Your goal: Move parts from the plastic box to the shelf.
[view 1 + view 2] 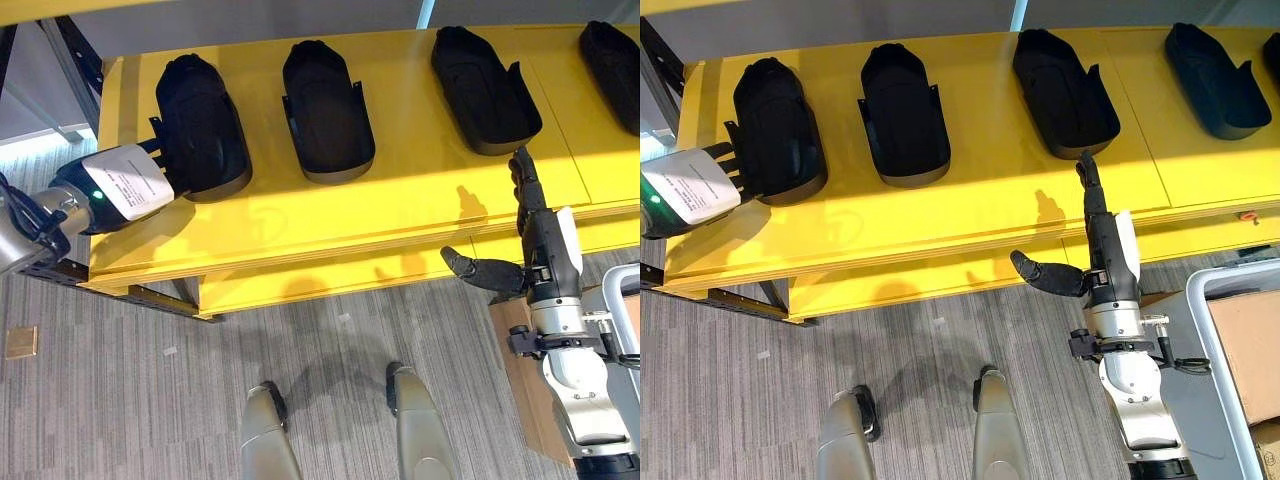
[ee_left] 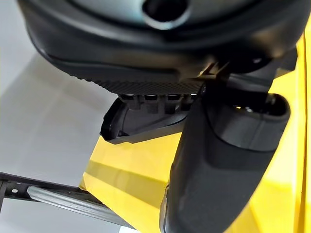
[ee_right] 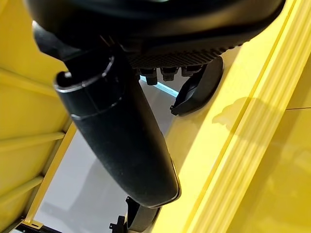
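1. A white label (image 1: 128,181) with fine dark print sits on the left arm's wrist, beside the leftmost black part (image 1: 202,125) on the yellow shelf (image 1: 420,190); its lines are too small to read.
2. No other text, number or sign is legible.

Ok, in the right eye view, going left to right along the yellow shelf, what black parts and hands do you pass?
Left hand at the first black part → second black part → third black part → right hand, fingers straight, at the shelf's front edge → fourth black part.
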Motion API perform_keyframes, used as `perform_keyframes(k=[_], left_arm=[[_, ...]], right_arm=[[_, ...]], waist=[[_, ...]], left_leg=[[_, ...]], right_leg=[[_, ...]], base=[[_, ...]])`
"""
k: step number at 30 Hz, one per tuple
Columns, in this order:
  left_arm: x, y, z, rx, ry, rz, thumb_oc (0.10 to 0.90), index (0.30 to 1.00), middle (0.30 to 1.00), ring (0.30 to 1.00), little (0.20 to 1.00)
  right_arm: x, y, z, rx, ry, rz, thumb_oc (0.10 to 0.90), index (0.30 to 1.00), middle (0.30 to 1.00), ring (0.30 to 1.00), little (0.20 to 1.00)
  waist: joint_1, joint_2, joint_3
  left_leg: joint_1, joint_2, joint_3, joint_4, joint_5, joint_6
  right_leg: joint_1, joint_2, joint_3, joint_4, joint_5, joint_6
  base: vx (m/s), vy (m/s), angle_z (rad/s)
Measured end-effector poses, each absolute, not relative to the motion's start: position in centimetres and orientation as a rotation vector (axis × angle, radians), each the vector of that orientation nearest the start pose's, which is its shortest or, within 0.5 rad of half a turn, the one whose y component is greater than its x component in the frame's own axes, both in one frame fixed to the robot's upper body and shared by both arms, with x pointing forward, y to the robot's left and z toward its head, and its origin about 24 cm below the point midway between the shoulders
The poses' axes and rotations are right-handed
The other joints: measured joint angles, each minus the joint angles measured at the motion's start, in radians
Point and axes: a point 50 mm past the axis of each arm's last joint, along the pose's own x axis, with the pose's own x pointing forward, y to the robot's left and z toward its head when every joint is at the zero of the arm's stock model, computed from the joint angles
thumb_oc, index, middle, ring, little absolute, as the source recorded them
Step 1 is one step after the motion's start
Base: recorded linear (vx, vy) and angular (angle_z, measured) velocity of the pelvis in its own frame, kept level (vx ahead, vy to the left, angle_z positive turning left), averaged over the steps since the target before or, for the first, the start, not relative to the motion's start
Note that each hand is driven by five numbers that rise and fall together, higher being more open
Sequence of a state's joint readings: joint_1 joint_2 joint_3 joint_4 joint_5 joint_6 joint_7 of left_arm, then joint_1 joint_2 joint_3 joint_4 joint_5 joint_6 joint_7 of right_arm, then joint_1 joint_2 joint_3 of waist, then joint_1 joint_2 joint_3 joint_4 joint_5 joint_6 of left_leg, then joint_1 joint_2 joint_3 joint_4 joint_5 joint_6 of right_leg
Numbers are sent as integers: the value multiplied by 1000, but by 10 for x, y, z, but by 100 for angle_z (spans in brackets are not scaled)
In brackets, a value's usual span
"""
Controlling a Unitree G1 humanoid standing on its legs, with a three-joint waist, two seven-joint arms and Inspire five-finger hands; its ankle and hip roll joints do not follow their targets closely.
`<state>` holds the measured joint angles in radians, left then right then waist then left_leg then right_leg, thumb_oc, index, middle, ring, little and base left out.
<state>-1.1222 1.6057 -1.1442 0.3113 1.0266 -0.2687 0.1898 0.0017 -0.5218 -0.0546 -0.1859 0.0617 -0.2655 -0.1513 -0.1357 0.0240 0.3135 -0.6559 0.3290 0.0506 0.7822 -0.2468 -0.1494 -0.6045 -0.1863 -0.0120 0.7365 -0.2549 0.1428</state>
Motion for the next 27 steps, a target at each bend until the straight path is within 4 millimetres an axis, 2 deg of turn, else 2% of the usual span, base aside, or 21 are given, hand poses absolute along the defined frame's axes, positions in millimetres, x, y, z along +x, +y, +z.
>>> perform_keyframes(k=[10, 15, 27], left_arm=[[295, 326, 258, -3481, 234, 418, 900, 1000, 1000, 1000, 1000], [291, 332, 258, -3458, 177, 429, 900, 1000, 1000, 1000, 1000], [292, 334, 260, -3414, 125, 443, 900, 1000, 1000, 1000, 1000]], right_arm=[[242, -230, 140, -429, -487, -81, 900, 1000, 1000, 1000, 1000], [242, -230, 141, -433, -492, -77, 900, 1000, 1000, 1000, 1000], [242, -230, 141, -434, -490, -78, 900, 1000, 1000, 1000, 1000]], waist=[[-1, 6, 2], [-1, 23, 11], [-1, 24, 11]], left_leg=[[0, -1, 4, -3, 0, 0], [0, -1, 6, -4, 0, 0], [0, -1, 9, -4, 0, 0]], right_leg=[[-4, -1, 3, 0, 0, 0], [-6, -1, 4, 0, 0, 0], [-10, -1, 7, 3, 0, 0]], base=[[0, 0, 0], [0, 0, 0], [0, 1, 0]])
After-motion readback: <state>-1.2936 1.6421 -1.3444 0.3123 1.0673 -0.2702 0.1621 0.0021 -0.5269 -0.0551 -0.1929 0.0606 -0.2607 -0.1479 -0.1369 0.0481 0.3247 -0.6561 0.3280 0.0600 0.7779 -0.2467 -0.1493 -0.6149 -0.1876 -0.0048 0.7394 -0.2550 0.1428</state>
